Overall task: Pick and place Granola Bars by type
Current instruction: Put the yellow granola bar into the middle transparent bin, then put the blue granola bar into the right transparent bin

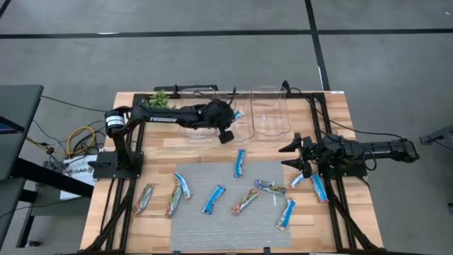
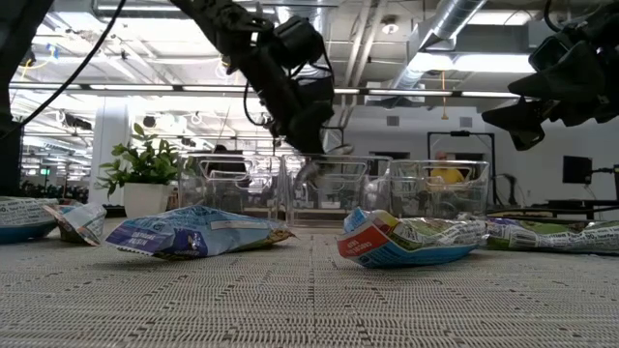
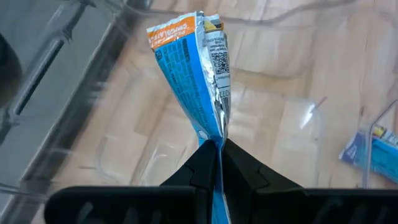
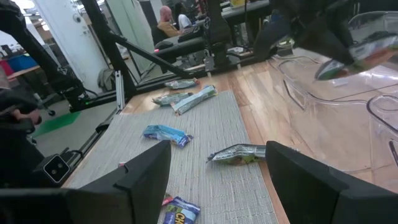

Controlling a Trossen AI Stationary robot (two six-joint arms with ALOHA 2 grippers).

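Observation:
My left gripper (image 1: 228,134) reaches over the middle clear bin (image 1: 244,131) at the table's far side and is shut on a blue-and-white granola bar (image 3: 193,74). Another blue bar (image 3: 373,152) lies in front of the bin. My right gripper (image 1: 290,154) hovers open above the right edge of the grey mat, touching nothing. Several bars lie flat on the mat: blue ones (image 1: 239,163) (image 1: 214,200), a red-orange one (image 1: 244,202) and a silvery one (image 1: 270,188). Two more (image 1: 318,188) lie on the wood under the right arm. My left gripper pinches the blue-and-white bar between its two fingers by one end (image 3: 211,140). The fingers come from above, pointing down, and lie along the bar. The bar is lifted clear and hangs past the fingertips over the clear bin's floor, crumpled where it is pinched.
Three clear bins (image 1: 191,120) (image 1: 272,120) stand in a row along the far edge, with a green plant (image 1: 161,99) to their left. Two bars (image 1: 144,198) lie at the mat's left edge. Cables run behind the bins.

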